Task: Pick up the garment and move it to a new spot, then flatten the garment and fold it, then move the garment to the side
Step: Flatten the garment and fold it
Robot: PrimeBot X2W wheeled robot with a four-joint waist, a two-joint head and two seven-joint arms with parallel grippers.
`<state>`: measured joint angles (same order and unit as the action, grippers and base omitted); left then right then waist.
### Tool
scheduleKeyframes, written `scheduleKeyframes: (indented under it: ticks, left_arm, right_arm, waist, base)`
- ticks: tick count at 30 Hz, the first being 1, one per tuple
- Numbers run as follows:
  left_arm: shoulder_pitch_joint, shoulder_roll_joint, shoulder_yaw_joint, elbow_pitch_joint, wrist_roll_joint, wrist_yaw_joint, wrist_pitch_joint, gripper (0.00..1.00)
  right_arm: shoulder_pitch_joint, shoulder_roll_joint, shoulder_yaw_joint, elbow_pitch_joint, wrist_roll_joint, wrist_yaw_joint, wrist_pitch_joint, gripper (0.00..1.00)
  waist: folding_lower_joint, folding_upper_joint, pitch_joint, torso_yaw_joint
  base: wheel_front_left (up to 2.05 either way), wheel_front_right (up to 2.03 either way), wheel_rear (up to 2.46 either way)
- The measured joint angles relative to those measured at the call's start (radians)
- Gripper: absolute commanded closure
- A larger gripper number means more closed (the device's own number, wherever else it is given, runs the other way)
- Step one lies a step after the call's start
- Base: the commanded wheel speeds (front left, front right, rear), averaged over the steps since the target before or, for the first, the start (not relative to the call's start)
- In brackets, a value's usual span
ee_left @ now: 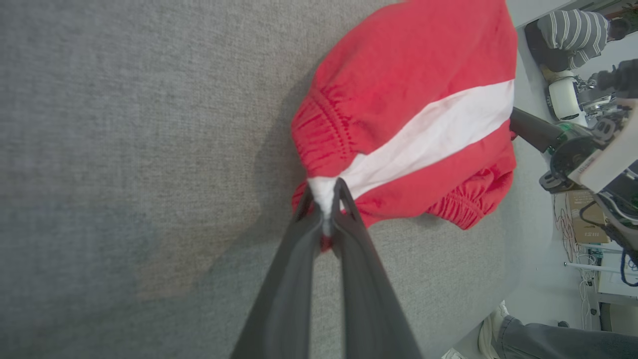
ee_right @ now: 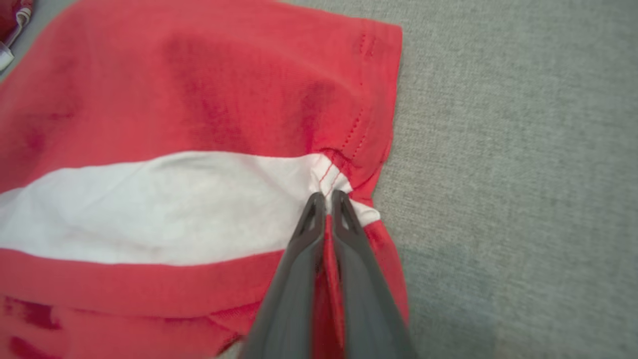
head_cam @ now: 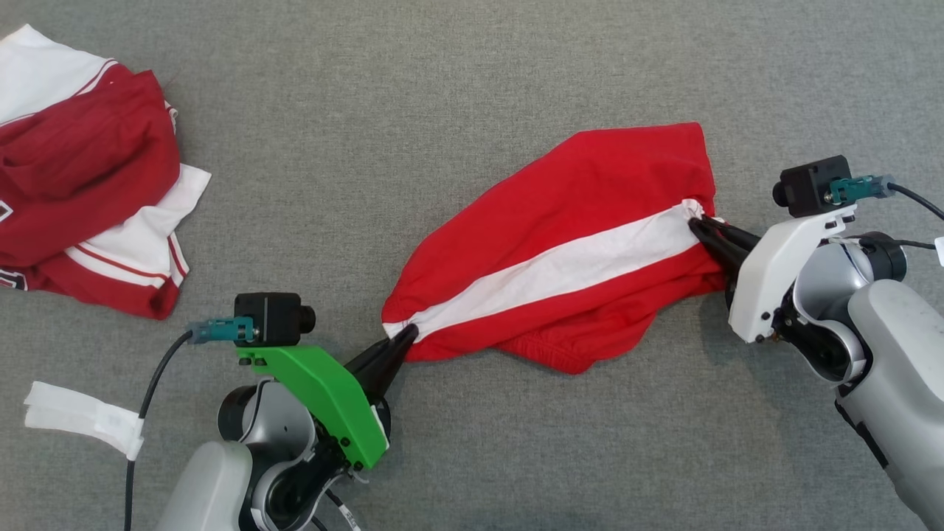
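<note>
1. The left gripper [head_cam: 408,335] is pinched tight on the near-left end of the white stripe [head_cam: 560,269]. A little tuft of cloth is squeezed between the dark fingers with no gap to be seen, so fabric is being held, not air.
2. The right gripper [head_cam: 699,223] is clamped the same way on the other end of that stripe, right at the stitched hem [ee_right: 359,129], where the cloth is bunched around the tips.
3. The garment [head_cam: 612,177], red shorts by the look of it, is strung out between the two grips, around the middle of the grey table [head_cam: 442,81] and a bit toward the robot's right. The stripe is pulled nearly straight, which is probably the whole point. Opposite ends are held so the thing can be lifted or stretched without balling up.
4. The rest of the cloth is left slack. A gathered elastic waistband [ee_left: 324,129] is seen below the stripe line, and part of the shorts looks to be resting on the table. Flattening can't be called done yet, and no fold has been made.
5. Further out, a pile of dark red and white clothes [head_cam: 81,162] is parked at the far left, well apart, presumably so it isn't dragged along.
6. In the left wrist view a person's shoe [ee_left: 491,336] is caught just past the table edge.
</note>
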<state>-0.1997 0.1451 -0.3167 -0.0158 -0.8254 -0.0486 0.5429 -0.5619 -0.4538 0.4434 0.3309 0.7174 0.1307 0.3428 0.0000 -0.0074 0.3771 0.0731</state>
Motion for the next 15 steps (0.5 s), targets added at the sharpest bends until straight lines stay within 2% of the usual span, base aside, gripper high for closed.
scheduleKeyframes:
  ticks: [1, 2, 10, 15]
  left_arm:
    - [0.000, 0.000, 0.000, 0.001, 0.000, -0.001, -0.001, 1.00]
    - [0.000, 0.000, 0.000, 0.002, 0.000, -0.001, -0.005, 1.00]
    - [0.005, 0.008, 0.010, -0.021, -0.001, -0.005, -0.025, 1.00]
    - [0.026, 0.010, 0.039, -0.120, -0.038, -0.004, -0.034, 1.00]
  right_arm:
    - [0.000, 0.000, 0.000, 0.002, 0.000, 0.000, -0.001, 0.96]
    - [0.001, 0.001, -0.001, 0.004, 0.000, 0.000, -0.002, 0.98]
    - [0.026, -0.019, -0.032, -0.031, 0.012, 0.000, -0.037, 1.00]
    - [0.063, -0.052, -0.121, -0.165, 0.039, 0.000, -0.066, 1.00]
  waist:
    - [0.0000, 0.0000, -0.001, 0.000]
    - [0.0000, 0.0000, -0.003, 0.000]
    - [0.0000, 0.0000, -0.033, -0.004]
    - [0.0000, 0.0000, -0.072, -0.010]
  base:
    - [0.00, 0.00, 0.00]
    - [0.00, 0.00, 0.00]
    - [0.00, 0.00, 0.00]
    - [0.00, 0.00, 0.00]
